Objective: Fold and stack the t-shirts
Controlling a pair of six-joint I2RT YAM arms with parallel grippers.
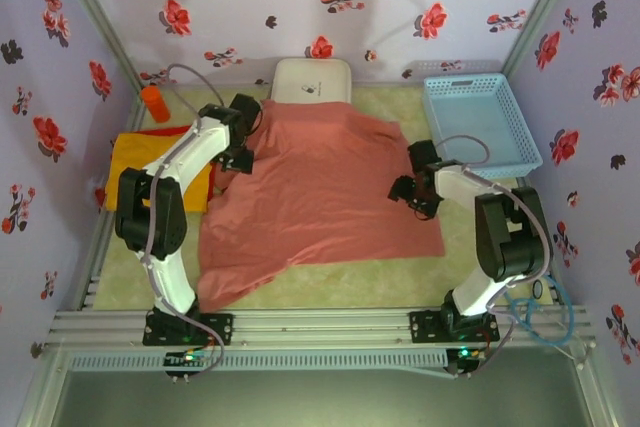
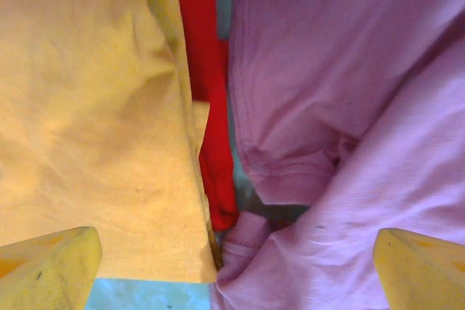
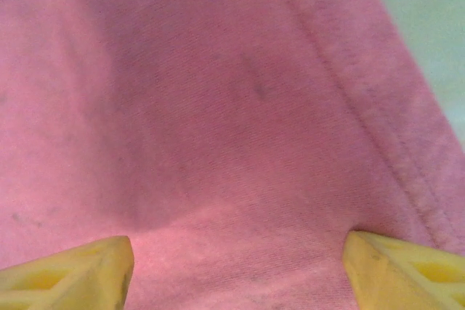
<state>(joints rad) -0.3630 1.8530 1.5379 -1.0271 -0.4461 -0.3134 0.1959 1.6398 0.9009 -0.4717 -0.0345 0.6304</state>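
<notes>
Yellow-orange t-shirt (image 1: 135,162) is lying at the surface's (image 1: 350,279) left edge, red t-shirt (image 2: 207,107) peeking out beside it, salmon-pink t-shirt (image 1: 320,197) sprawling mid-surface. Left hand (image 2: 236,274) is hovering, fingers apart, over the pink sleeve; right hand (image 3: 236,270) is down at the pink hem, closing on it.

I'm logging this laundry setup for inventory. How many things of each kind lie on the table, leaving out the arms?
T-shirts: 3: salmon-pink t-shirt, yellow-orange t-shirt, red t-shirt with just its edge showing
Light blue basket: 1
White box: 1
Orange cylinder: 1
Total: 6
</notes>
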